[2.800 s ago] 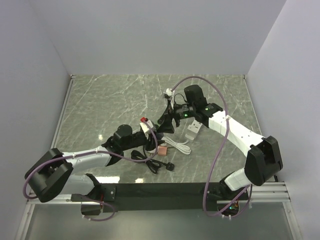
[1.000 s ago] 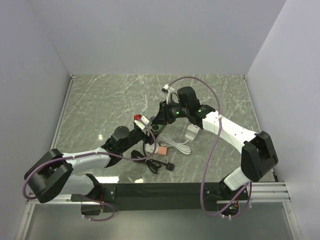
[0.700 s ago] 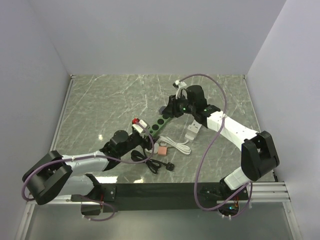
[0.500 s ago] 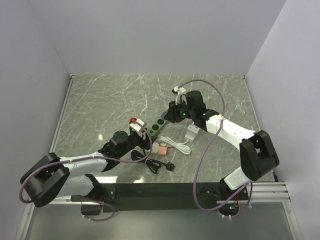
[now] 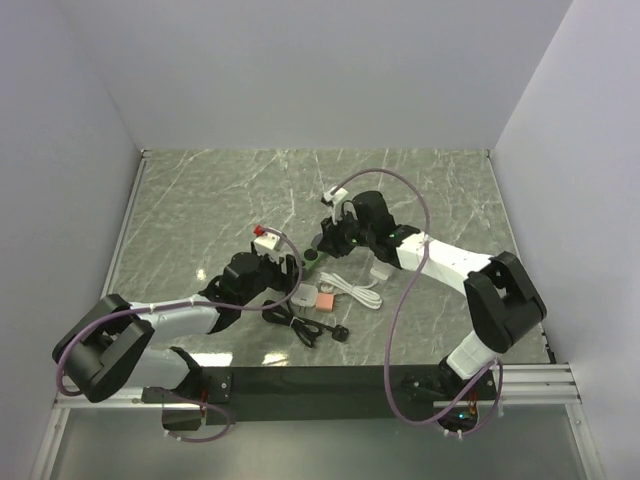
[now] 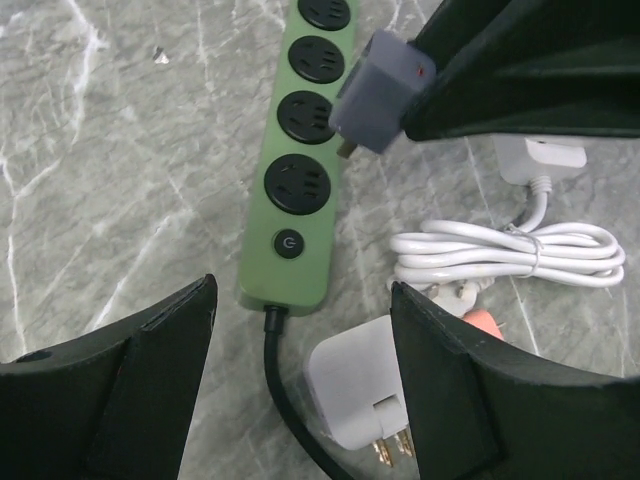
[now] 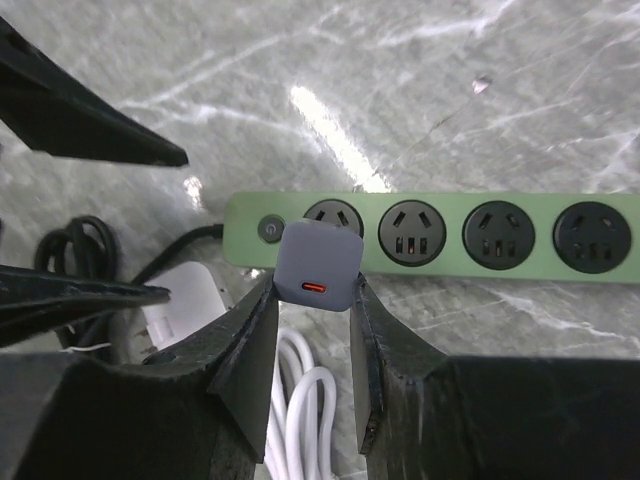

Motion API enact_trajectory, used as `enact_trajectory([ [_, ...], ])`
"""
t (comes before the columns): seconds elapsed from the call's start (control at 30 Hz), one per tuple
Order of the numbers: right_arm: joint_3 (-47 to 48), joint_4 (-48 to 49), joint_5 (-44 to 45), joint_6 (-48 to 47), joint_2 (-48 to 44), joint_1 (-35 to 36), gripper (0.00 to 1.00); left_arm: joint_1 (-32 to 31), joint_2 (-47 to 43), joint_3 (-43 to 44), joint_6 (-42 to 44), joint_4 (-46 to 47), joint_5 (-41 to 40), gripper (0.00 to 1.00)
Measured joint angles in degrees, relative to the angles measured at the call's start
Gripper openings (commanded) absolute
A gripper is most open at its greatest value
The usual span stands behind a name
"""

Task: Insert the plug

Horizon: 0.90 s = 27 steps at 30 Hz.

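The green power strip [image 6: 300, 170] lies flat on the marble, its switch end and black cord toward my left gripper. My right gripper [image 7: 313, 283] is shut on a grey cube plug [image 7: 318, 266]. The plug [image 6: 378, 92] hangs tilted just above the sockets nearest the switch, with its prongs showing clear of the strip. My left gripper [image 6: 302, 300] stands open just beyond the strip's switch end, straddling the cord and holding nothing. In the top view both grippers meet over the strip [image 5: 313, 258], which they mostly hide.
A white charger [image 6: 362, 392] lies prongs-out beside the black cord [image 7: 75, 245]. A coiled white cable [image 6: 510, 253] and a small pink piece [image 5: 324, 299] lie right of the strip. A black plug [image 5: 340, 333] lies near the front.
My right gripper closed on the grey plug, swung out along the strip and came back lower to its switch end, carrying the plug. The left gripper shifted slightly left.
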Motion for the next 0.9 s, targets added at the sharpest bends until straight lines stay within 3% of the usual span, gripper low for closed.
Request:
enact_trajectory([
  [0.27, 3.1, -2.0, 2.1, -2.5, 6.1, 2.1, 0.0, 1.7, 0.0, 0.0, -1.4, -1.3, 0.2, 0.76],
  [0.9, 6.3, -4.5, 3.8, -6.1, 9.1, 2.8, 0.0, 3.7, 8.8, 3.7, -1.6, -1.6, 1.9, 0.76],
])
